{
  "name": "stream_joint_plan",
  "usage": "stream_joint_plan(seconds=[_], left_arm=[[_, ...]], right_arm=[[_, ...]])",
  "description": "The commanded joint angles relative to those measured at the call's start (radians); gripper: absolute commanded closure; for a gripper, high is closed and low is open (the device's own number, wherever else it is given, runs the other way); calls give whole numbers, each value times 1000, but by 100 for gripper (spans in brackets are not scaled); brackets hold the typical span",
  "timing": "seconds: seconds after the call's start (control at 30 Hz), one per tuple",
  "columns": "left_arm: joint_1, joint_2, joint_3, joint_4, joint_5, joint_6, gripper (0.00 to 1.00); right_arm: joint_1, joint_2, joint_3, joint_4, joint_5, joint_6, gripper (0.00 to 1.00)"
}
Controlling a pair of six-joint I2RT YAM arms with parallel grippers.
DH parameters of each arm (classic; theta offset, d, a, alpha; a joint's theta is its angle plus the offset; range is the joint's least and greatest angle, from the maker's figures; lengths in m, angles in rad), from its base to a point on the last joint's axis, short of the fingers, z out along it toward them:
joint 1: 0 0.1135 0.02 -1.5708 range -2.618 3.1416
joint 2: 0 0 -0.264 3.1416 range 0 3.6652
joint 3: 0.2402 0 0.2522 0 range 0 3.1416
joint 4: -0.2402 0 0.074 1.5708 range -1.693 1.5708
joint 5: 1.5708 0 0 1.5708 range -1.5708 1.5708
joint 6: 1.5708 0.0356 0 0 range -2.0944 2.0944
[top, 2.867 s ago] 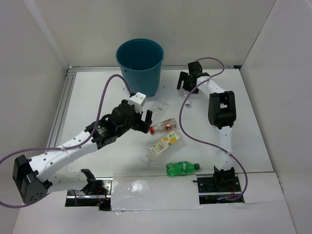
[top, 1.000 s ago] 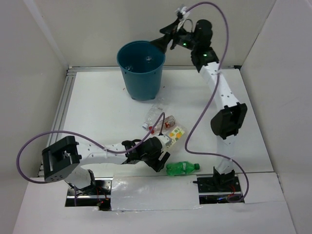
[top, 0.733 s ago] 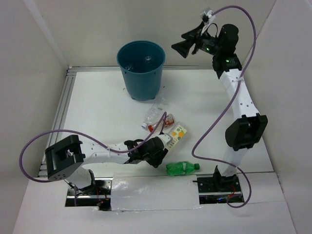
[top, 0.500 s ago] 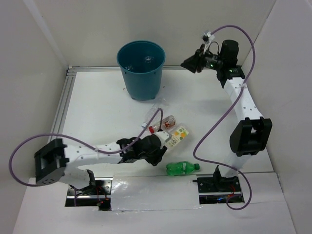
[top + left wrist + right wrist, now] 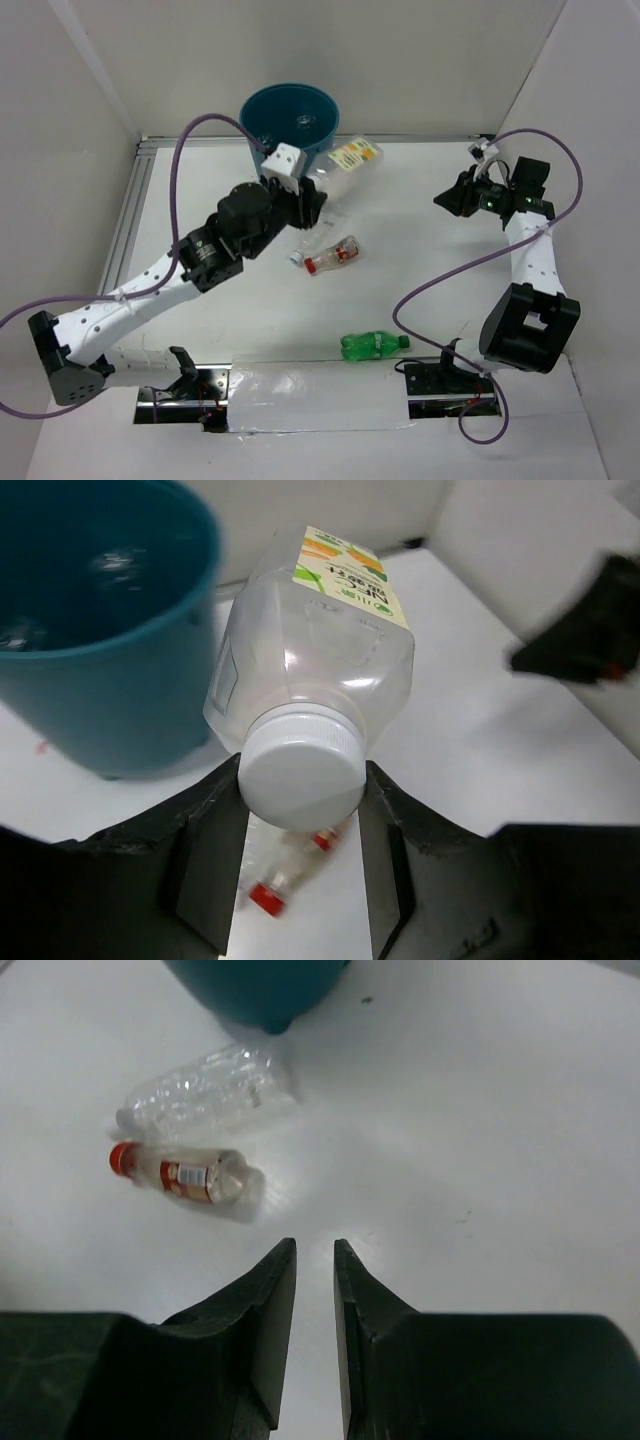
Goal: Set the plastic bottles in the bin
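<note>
My left gripper (image 5: pixel 312 197) (image 5: pixel 303 800) is shut on the white-capped neck of the orange-and-yellow-labelled bottle (image 5: pixel 350 160) (image 5: pixel 320 650). It holds the bottle in the air just right of the bin's rim. The bin (image 5: pixel 290 115) (image 5: pixel 100 690) is a teal bucket at the back, with clear plastic glinting inside. A red-capped bottle (image 5: pixel 335 257) (image 5: pixel 185 1175) and a clear bottle (image 5: pixel 312 233) (image 5: pixel 205 1095) lie together mid-table. Near the front edge lies a green bottle (image 5: pixel 373 345). My right gripper (image 5: pixel 455 197) (image 5: pixel 315 1250) hovers at the right, its jaws almost together and holding nothing.
White walls close in the table on the left, back and right. A metal rail (image 5: pixel 130 230) runs along the left side. Purple cables (image 5: pixel 440 280) loop off both arms. A strip of shiny tape (image 5: pixel 320 395) lies between the arm bases.
My left arm lifted the labelled bottle from the front of the table up and back to beside the bin. The right arm swung from above the bin to the right and its jaws closed.
</note>
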Motion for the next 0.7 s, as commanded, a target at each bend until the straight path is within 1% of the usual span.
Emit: stream_joint_plan(seconds=[0.0,0.03,0.07,0.1,0.17,0.2,0.27,0.33,0.43,0.5,0.6,0.63,0.67], left_arm=[[141,74,35,144,-39,31,100],[170,90,51,159,-27,1,100],[226,107,90,185,-14,-10,100],[251,120,109,205,21,-10,100],[306,162,179,228,30,-30,100],[326,176,207,229,80,-30,100],[353,197,267,229,142,-58,100],[368,197,276,238,242,-79,100],[382,197,290,227,340,-91,100],[382,197,270,239,340,-101,100],[382,168,235,284,238,-101,100],[395,157,226,284,177,-101,100],[414,157,226,294,158,-101,100]], right_arm=[[2,-51,-51,-119,-39,-170,71],[-7,-66,-72,-128,-39,-182,71],[-7,-80,-83,-128,-39,-192,71],[-7,-80,-94,-128,-39,-192,71],[-7,-91,-116,-128,-39,-192,71],[-17,-91,-132,-128,-39,-192,71],[-17,-91,-148,-119,-39,-192,71],[-17,-91,-172,-119,-39,-202,71],[-26,-91,-211,-98,-39,-202,71],[-26,-91,-211,-89,-39,-202,71],[-26,-72,-220,-89,-39,-202,71],[-26,-72,-211,-89,-39,-202,71],[-26,-63,-211,-89,-39,-202,71]])
